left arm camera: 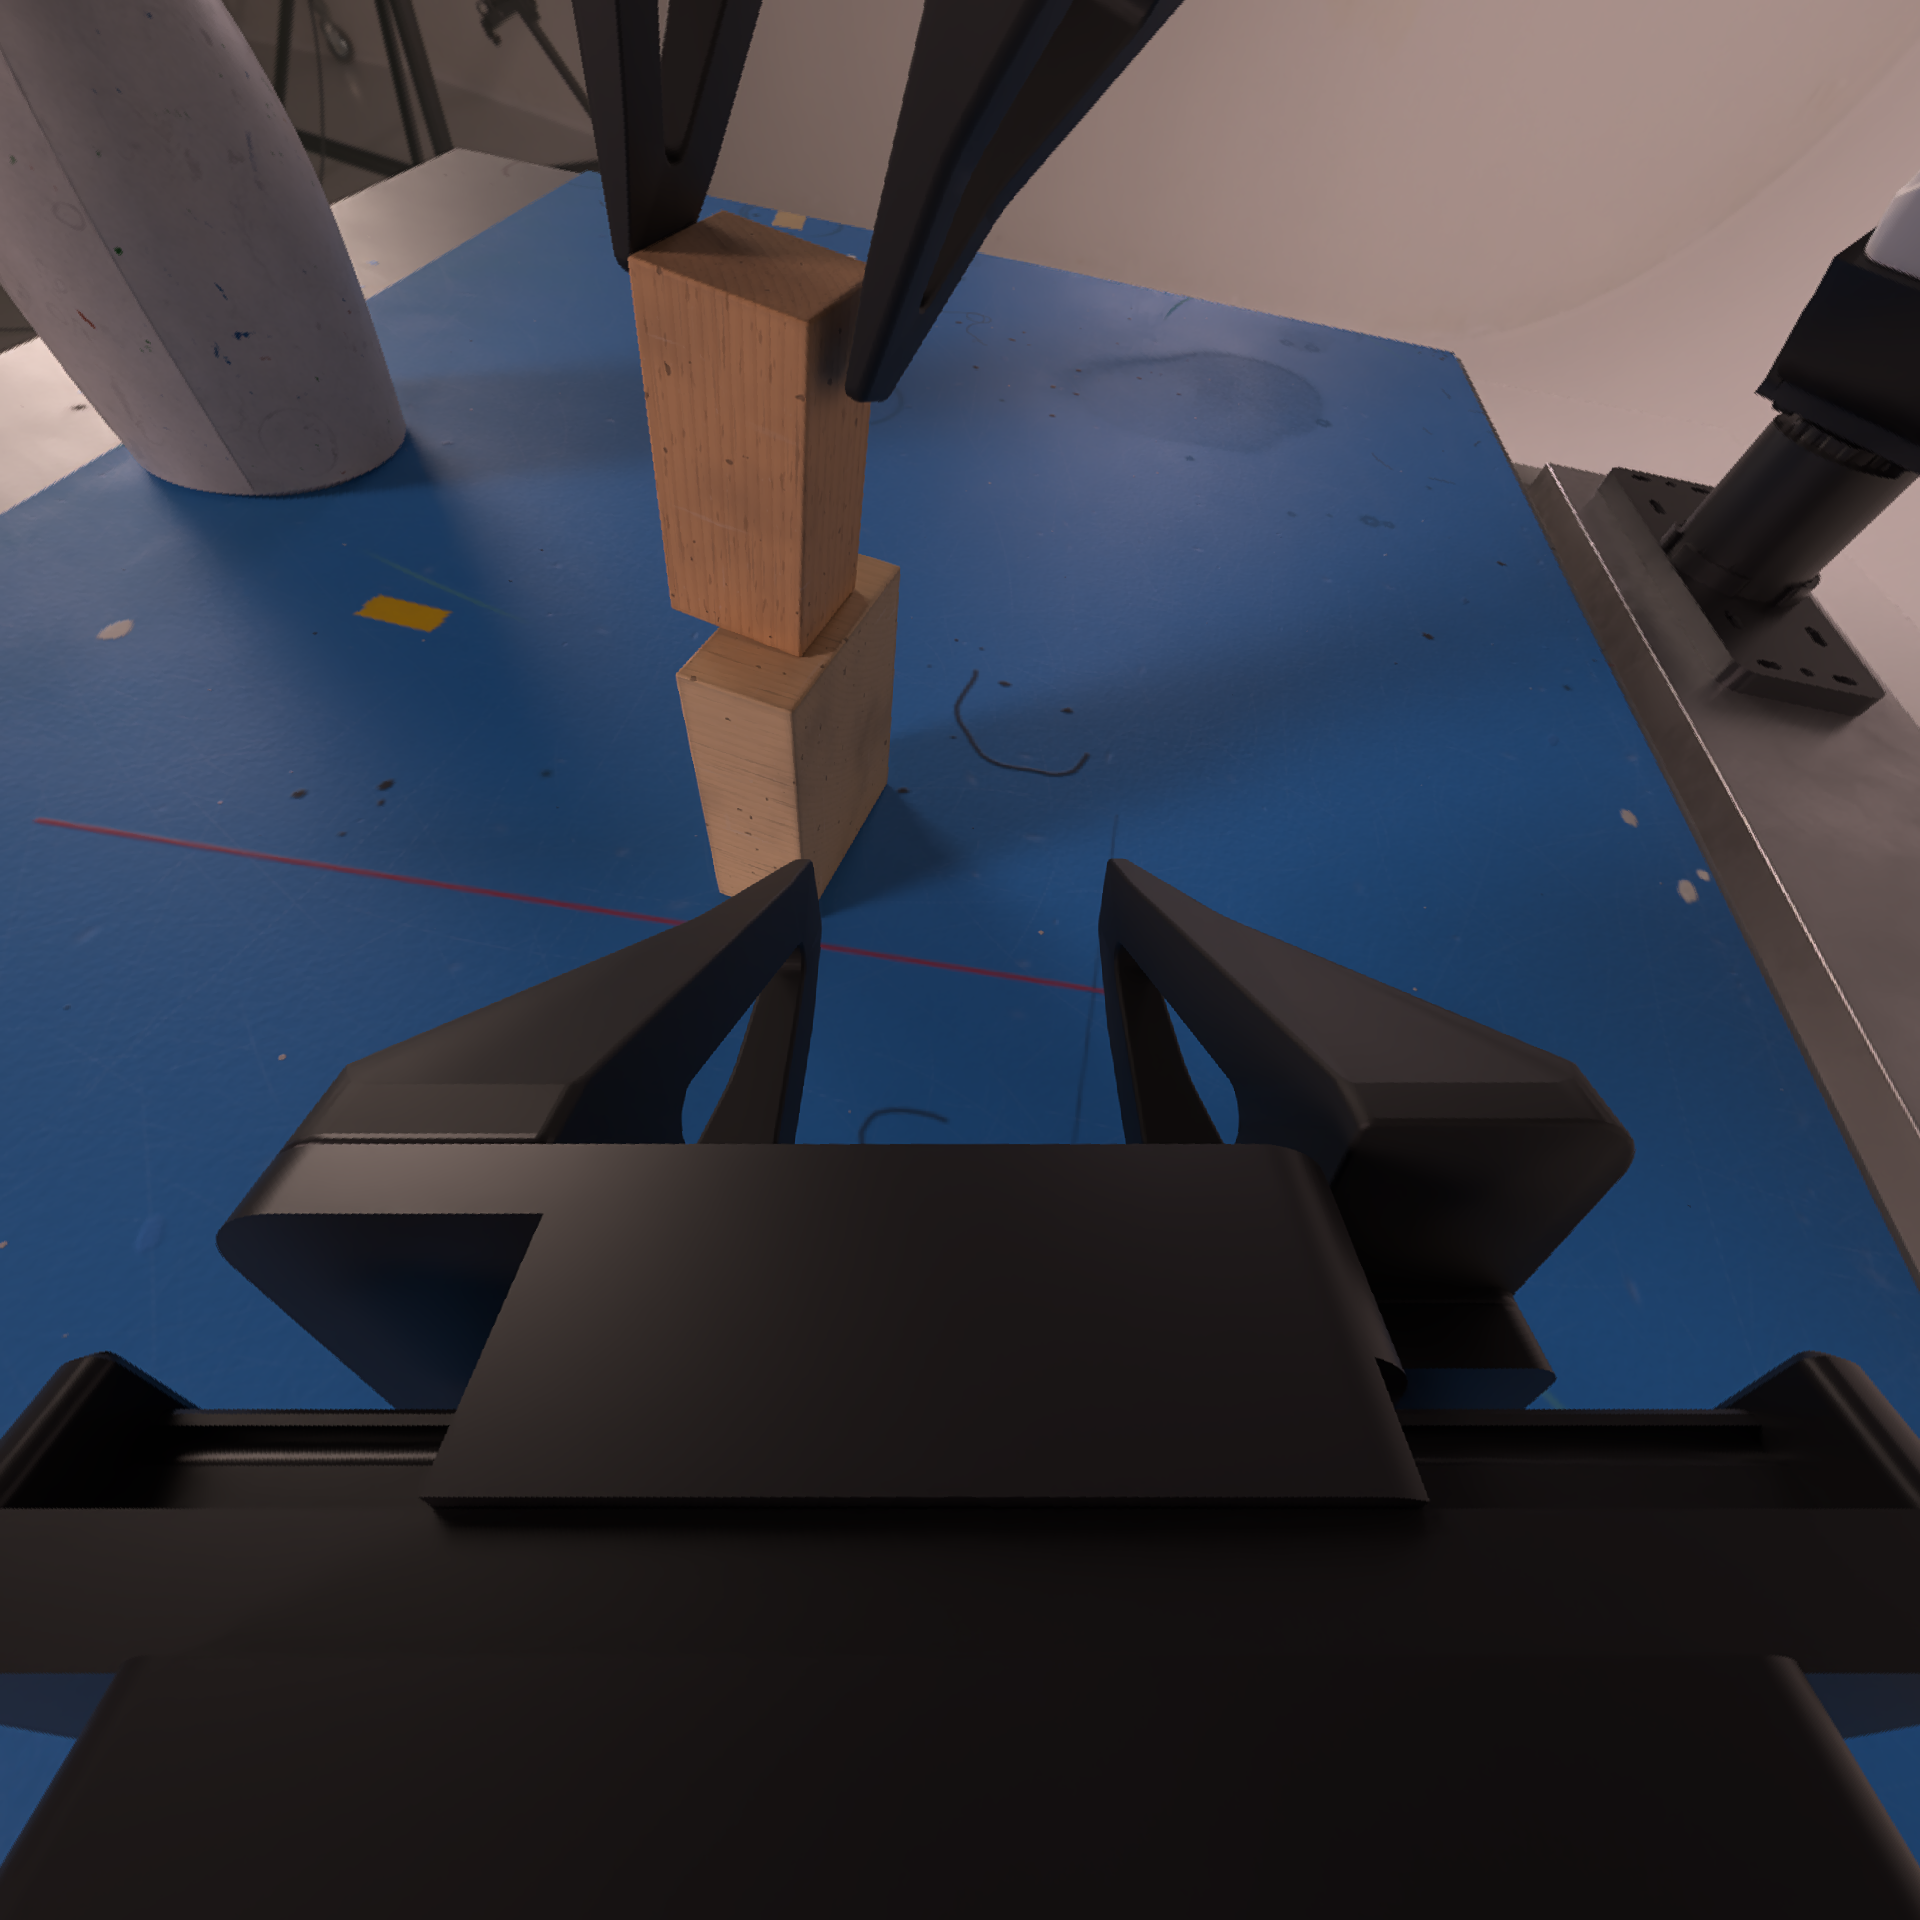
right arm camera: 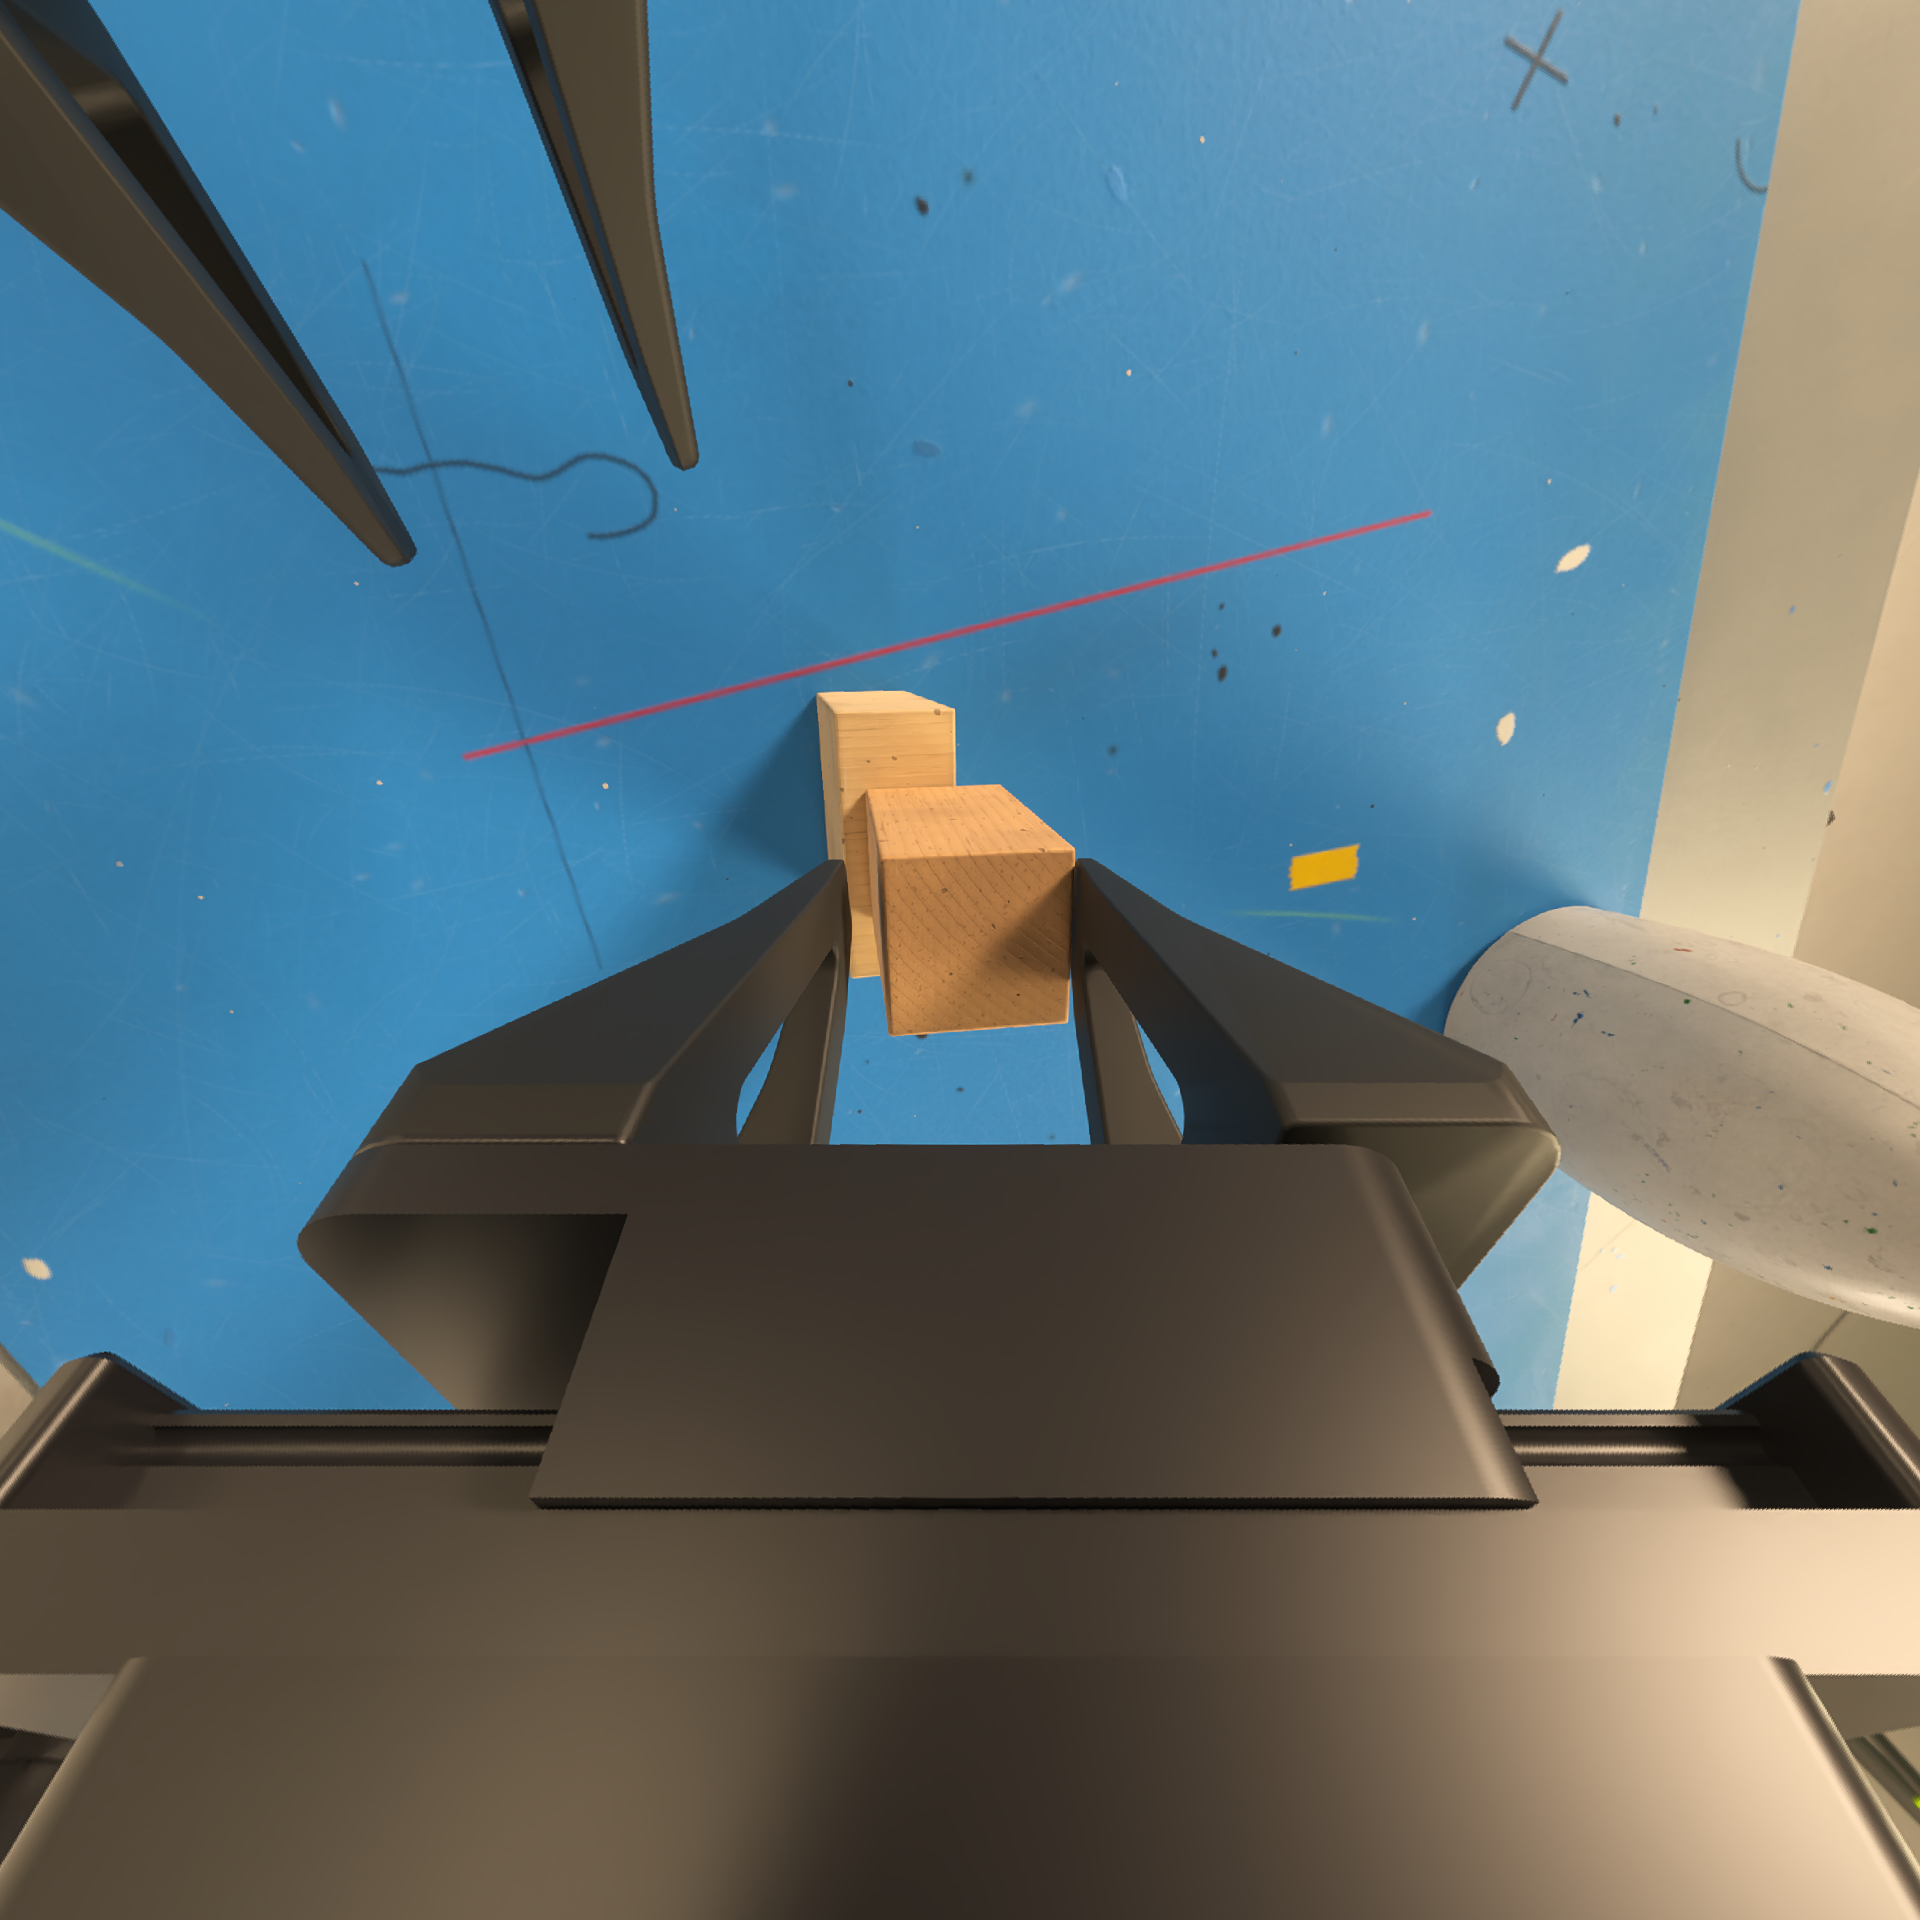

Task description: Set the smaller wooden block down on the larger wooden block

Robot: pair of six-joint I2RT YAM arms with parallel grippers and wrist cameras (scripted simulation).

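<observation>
The darker smaller wooden block (left arm camera: 753,436) is clamped upright by the right gripper (right arm camera: 961,883) directly over the paler larger wooden block (left arm camera: 795,748), apparently touching it, for stacking. The left gripper (left arm camera: 961,883) is kept open, empty, nearby.

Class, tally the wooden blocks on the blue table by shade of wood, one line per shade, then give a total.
Darker orange-brown block: 1
Paler cream block: 1
Total: 2
</observation>
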